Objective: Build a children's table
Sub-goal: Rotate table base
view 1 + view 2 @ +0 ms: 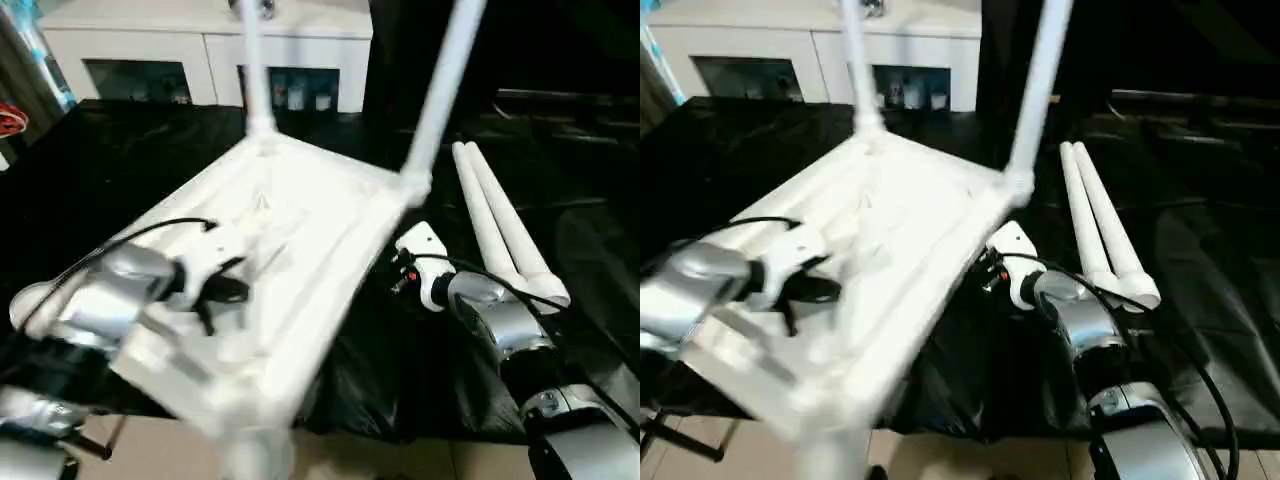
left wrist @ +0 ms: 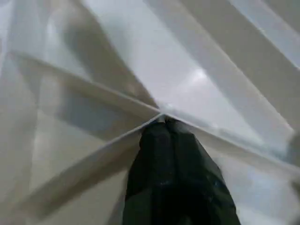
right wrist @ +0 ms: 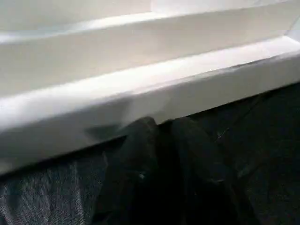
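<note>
I see the table top lying upside down and tilted on the black sheet that covers the work surface, its ribbed underside facing up. Two legs are fitted in the far corner sockets: one leg at the far left corner, another leg at the far right corner, both rising out of the top of the picture. Two loose legs lie side by side on the sheet, to the right of the top and touching each other. My left gripper is in motion over the underside of the top; in the left wrist view its black fingers are pressed together, with their tips at a point where the ribs cross, and I cannot tell whether a rib is pinched between them. My right gripper sits at the right-hand rim of the top, fingertips close together just under the rim's edge; I cannot tell whether they grip anything. A white cabinet stands behind.
</note>
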`<state>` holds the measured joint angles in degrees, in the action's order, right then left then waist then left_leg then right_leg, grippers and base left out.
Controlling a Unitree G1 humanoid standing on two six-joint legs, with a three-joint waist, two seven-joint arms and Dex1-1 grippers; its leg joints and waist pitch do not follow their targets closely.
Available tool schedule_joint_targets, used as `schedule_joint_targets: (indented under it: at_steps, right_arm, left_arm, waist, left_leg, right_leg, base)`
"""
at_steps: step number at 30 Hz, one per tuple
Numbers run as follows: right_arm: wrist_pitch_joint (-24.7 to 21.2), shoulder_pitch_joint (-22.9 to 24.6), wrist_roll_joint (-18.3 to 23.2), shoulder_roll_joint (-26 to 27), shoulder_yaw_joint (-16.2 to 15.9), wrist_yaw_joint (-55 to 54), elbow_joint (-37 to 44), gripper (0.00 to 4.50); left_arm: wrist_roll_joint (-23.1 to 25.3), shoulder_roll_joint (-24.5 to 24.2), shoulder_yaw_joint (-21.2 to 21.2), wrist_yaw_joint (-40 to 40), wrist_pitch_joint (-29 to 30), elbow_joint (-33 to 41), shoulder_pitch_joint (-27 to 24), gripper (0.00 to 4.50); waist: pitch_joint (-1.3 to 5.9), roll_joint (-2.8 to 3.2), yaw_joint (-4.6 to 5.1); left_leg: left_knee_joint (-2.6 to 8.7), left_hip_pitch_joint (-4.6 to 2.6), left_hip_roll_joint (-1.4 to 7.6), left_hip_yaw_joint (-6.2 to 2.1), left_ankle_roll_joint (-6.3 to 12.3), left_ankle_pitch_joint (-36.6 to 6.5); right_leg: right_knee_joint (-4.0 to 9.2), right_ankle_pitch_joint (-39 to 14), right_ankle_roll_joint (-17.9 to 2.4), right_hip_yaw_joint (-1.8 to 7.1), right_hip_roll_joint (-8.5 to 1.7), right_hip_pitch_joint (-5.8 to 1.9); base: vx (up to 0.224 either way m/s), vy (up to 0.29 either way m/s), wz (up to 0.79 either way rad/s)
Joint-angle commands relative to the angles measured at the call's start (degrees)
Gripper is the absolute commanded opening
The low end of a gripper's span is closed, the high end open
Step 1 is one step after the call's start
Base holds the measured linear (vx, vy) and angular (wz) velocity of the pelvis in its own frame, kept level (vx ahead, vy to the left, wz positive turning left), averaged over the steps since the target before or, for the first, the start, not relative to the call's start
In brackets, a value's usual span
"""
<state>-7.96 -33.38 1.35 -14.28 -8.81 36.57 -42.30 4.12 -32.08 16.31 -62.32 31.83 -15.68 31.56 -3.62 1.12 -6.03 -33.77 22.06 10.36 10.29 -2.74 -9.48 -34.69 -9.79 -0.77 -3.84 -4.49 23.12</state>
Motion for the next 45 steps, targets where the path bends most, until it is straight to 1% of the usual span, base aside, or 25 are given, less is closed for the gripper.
schedule_joint_targets:
  at_steps: [1, 4, 7, 11, 13, 14, 15, 16, 18, 21, 24, 27, 28, 30, 31, 32, 33, 34, 36, 37, 38, 39, 42, 43, 45]
  right_arm:
    - [1.84, -1.51, -0.09, 1.41, -0.22, 0.28, -0.29, 0.31]
    - [2.73, -1.77, -0.15, 1.32, 0.35, -0.28, -0.77, 0.06]
    - [3.29, -2.18, 0.3, 0.43, 1.38, -0.7, -0.3, 0.02]
    - [3.27, -2.08, 0.52, -0.44, 1.88, -0.48, 0.86, 0.02]
    - [3.23, -1.88, 0.77, -1.03, 2.42, -0.36, 1.73, 0.02]
    - [3.14, -1.63, 1.03, -1.48, 2.88, -0.41, 2.61, 0.02]
    - [2.95, -1.5, 1.13, -1.63, 3.03, -0.42, 3.0, 0.02]
    - [2.76, -1.32, 1.25, -1.81, 3.16, -0.27, 3.45, 0.02]
    - [2.15, -0.68, 1.53, -2.23, 3.35, 0.06, 4.84, 0.02]
    - [0.45, 0.6, 1.26, -2.97, 2.76, 0.66, 6.93, 0.02]
    - [-0.15, 1.54, -0.43, -3.63, 1.63, 0.12, 7.4, 0.02]
    - [-0.43, 1.71, -1.44, -3.47, 1.36, -1.25, 6.24, 0.02]
    - [-0.57, 1.61, -1.67, -3.34, 1.38, -1.86, 5.85, 0.02]
    - [-0.81, 1.42, -2.12, -3.13, 1.34, -3.01, 5.3, 0.02]
    - [-0.91, 0.84, -2.82, -2.67, 1.36, -4.88, 3.91, 0.02]
    - [-0.96, 0.74, -2.96, -2.58, 1.37, -5.29, 3.69, 0.02]
    - [-0.99, 0.42, -3.3, -2.33, 1.45, -6.32, 3.02, 0.02]
    - [-0.98, 0.34, -3.36, -2.25, 1.46, -6.55, 2.86, 0.02]
    - [-0.7, -0.54, -3.58, -1.35, 1.63, -8.23, 1.21, 0.02]
    - [-0.63, -0.68, -3.59, -1.21, 1.64, -8.43, 0.94, 0.02]
    - [-0.03, -1.6, -3.44, -0.29, 1.72, -9.0, -0.7, 0.02]
    - [0.36, -2.24, -3.64, 0.25, 1.73, -9.47, -1.88, 0.02]
    - [0.75, -2.87, -3.85, 0.83, 1.71, -9.88, -2.84, 0.02]
    - [1.07, -3.31, -3.59, 1.39, 1.84, -9.87, -3.17, 0.02]
    - [1.42, -3.69, -3.27, 1.96, 1.98, -9.74, -3.33, 0.02]
  left_arm:
    - [0.02, 2.01, 1.3, 1.48, -2.26, -1.51, 2.02, 0.0]
    - [1.3, 4.15, 1.22, 5.19, -4.65, -6.09, 4.1, 0.0]
    - [3.11, 7.29, -0.08, 12.71, -8.72, -13.52, 7.56, 0.0]
    - [3.54, 8.95, -1.28, 17.25, -10.82, -16.93, 9.23, 0.0]
    - [3.68, 10.19, -2.33, 20.72, -12.3, -19.41, 10.3, 0.0]
    - [3.54, 11.04, -3.17, 22.86, -13.3, -20.72, 10.8, 0.0]
    - [3.47, 11.23, -3.43, 23.36, -13.67, -20.86, 10.86, 0.0]
    - [3.21, 11.41, -3.65, 23.29, -14.01, -21.06, 10.98, 0.0]
    - [2.28, 11.45, -3.97, 21.98, -14.43, -20.69, 11.0, 0.0]
    - [1.15, 10.16, -3.75, 18.53, -14.55, -18.69, 10.37, 0.0]
    - [0.22, 7.41, -3.05, 13.5, -13.93, -15.15, 9.09, 0.0]
    - [-0.84, 2.68, -2.55, 7.27, -12.78, -10.24, 7.47, 0.0]
    - [-1.24, 1.52, -2.5, 5.75, -12.44, -8.86, 7.0, 0.0]
    - [-1.99, -0.36, -2.54, 3.27, -11.79, -6.48, 6.14, 0.0]
    - [-3.47, -3.08, -2.5, -0.53, -10.31, -2.74, 4.69, 0.0]
    - [-3.77, -3.62, -2.48, -1.29, -10.0, -1.98, 4.39, 0.0]
    - [-4.57, -4.97, -2.36, -3.24, -9.21, 0.0, 3.54, 0.0]
    - [-4.84, -5.39, -2.3, -3.87, -8.92, 0.66, 3.25, 0.0]
    - [-7.61, -9.48, -1.35, -9.66, -5.72, 7.51, 0.02, 0.0]
    - [-8.01, -10.01, -1.17, -10.41, -5.23, 8.53, -0.48, 0.0]
    - [-10.46, -12.05, 0.12, -13.61, -2.13, 13.87, -3.15, 0.0]
    - [-11.46, -12.58, 0.9, -14.82, -0.64, 16.37, -4.5, 0.0]
    - [-11.25, -12.4, 1.91, -15.04, -0.01, 17.56, -5.52, 0.0]
    - [-10.02, -11.7, 3.02, -14.38, -0.31, 17.13, -5.91, 0.0]
    - [-8.45, -10.75, 4.17, -13.27, -0.76, 16.23, -6.11, 0.0]
  waist:
    - [4.19, -0.15, 0.12]
    - [4.21, -0.23, 0.18]
    - [4.24, -0.33, 0.21]
    - [4.35, -0.4, -0.02]
    - [4.45, -0.54, -0.11]
    - [4.43, -0.42, -0.19]
    - [4.49, -0.49, -0.22]
    - [4.58, -0.43, -0.34]
    - [4.57, -0.45, -0.4]
    - [4.6, -0.45, -0.65]
    - [4.61, -0.25, -0.6]
    - [4.53, -0.01, -0.61]
    - [4.3, -0.02, -0.25]
    - [4.27, 0.11, -0.23]
    - [4.21, 0.04, -0.23]
    - [4.27, 0.07, -0.26]
    - [4.07, 0.16, -0.03]
    - [4.17, 0.28, -0.08]
    - [4.02, 0.27, 0.0]
    - [4.07, 0.34, 0.09]
    - [4.11, 0.33, 0.18]
    - [3.95, 0.44, 0.38]
    - [3.88, 0.53, 0.42]
    - [3.83, 0.28, 0.47]
    - [3.75, 0.34, 0.53]
  left_leg:
    - [4.09, -1.34, 2.47, -0.95, -0.26, -14.32]
    - [4.01, -1.26, 2.4, -0.94, -0.05, -14.2]
    - [3.92, -1.2, 2.26, -0.97, 0.03, -14.7]
    - [3.88, -1.23, 2.53, -1.11, 0.31, -14.27]
    - [3.66, -1.19, 2.33, -0.94, 0.79, -13.36]
    - [3.66, -1.15, 2.39, -1.01, 0.88, -13.18]
    - [3.7, -0.92, 2.39, -1.09, 1.09, -12.56]
    - [3.62, -1.08, 2.47, -1.06, 1.34, -12.27]
    - [3.63, -0.98, 2.47, -1.07, 1.51, -11.87]
    - [3.57, -0.95, 2.5, -1.02, 2.0, -10.79]
    - [3.64, -0.98, 2.63, -1.04, 1.61, -10.89]
    - [3.8, -1.21, 2.75, -1.14, 0.65, -12.64]
    - [4.01, -1.03, 2.67, -1.12, 0.18, -13.21]
    - [4.01, -1.46, 2.71, -1.05, -0.48, -14.83]
    - [4.12, -1.38, 2.77, -1.1, -0.86, -15.13]
    - [4.18, -1.31, 2.81, -1.22, -1.04, -14.9]
    - [4.17, -1.43, 2.62, -1.01, -1.2, -15.84]
    - [4.17, -1.68, 2.79, -1.11, -1.5, -16.11]
    - [4.35, -1.54, 2.83, -1.11, -1.84, -16.63]
    - [4.39, -1.54, 2.91, -1.18, -2.07, -16.88]
    - [4.35, -1.61, 2.86, -1.14, -2.17, -16.74]
    - [4.42, -1.55, 2.83, -1.05, -2.24, -17.0]
    - [4.3, -1.85, 2.65, -0.82, -2.31, -17.98]
    - [4.4, -1.6, 2.6, -0.93, -2.4, -18.13]
    - [4.38, -1.75, 2.59, -0.99, -2.67, -18.85]
  right_leg:
    - [4.0, -14.8, -12.05, 2.69, -4.21, -2.59]
    - [4.14, -15.63, -11.48, 2.66, -4.13, -2.59]
    - [4.24, -16.52, -10.75, 2.57, -4.03, -2.67]
    - [4.2, -16.65, -10.8, 2.5, -4.26, -2.58]
    - [4.2, -15.36, -10.72, 2.49, -4.02, -2.64]
    - [4.12, -15.04, -10.83, 2.49, -4.11, -2.65]
    - [3.99, -14.39, -10.76, 2.39, -4.07, -2.88]
    - [3.91, -13.6, -10.97, 2.44, -4.11, -2.71]
    - [3.84, -13.13, -11.28, 2.39, -4.13, -2.79]
    - [3.64, -10.74, -12.23, 2.42, -4.07, -2.82]
    - [3.38, -10.11, -12.98, 2.4, -4.11, -2.71]
    - [3.44, -11.82, -12.9, 2.5, -4.37, -2.68]
    - [3.46, -12.94, -12.73, 2.46, -4.1, -2.6]
    - [3.65, -14.4, -12.44, 2.6, -4.18, -2.39]
    - [3.64, -15.15, -12.33, 2.64, -4.28, -2.42]
    - [3.53, -15.16, -12.43, 2.65, -4.48, -2.48]
    - [3.78, -16.21, -12.22, 2.62, -4.03, -2.16]
    - [3.72, -16.14, -12.31, 2.69, -4.23, -2.12]
    - [3.59, -16.4, -12.36, 2.72, -4.15, -2.11]
    - [3.4, -16.28, -12.51, 2.72, -4.17, -2.11]
    - [3.35, -15.92, -12.68, 2.77, -4.21, -2.13]
    - [3.34, -15.86, -12.84, 2.76, -4.0, -2.01]
    - [3.53, -16.06, -12.91, 2.84, -3.75, -1.75]
    - [3.58, -16.99, -12.22, 2.83, -3.82, -2.01]
    - [3.83, -18.77, -11.37, 2.89, -3.89, -1.92]
  base:
    - [0.0, 0.0, 0.0]
    - [0.0, 0.0, 0.0]
    - [0.0, 0.0, 0.0]
    - [0.0, 0.0, 0.0]
    - [0.0, 0.0, 0.0]
    - [0.0, 0.0, 0.0]
    - [0.0, 0.0, 0.0]
    - [0.0, 0.0, 0.0]
    - [0.0, 0.0, 0.0]
    - [0.0, 0.0, 0.0]
    - [0.0, 0.0, 0.0]
    - [0.0, 0.0, 0.0]
    - [0.0, 0.0, 0.0]
    - [0.0, 0.0, 0.0]
    - [0.0, 0.0, 0.0]
    - [0.0, 0.0, 0.0]
    - [0.0, 0.0, 0.0]
    - [0.0, 0.0, 0.0]
    - [0.0, 0.0, 0.0]
    - [0.0, 0.0, 0.0]
    - [0.0, 0.0, 0.0]
    - [0.0, 0.0, 0.0]
    - [0.0, 0.0, 0.0]
    - [0.0, 0.0, 0.0]
    - [0.0, 0.0, 0.0]
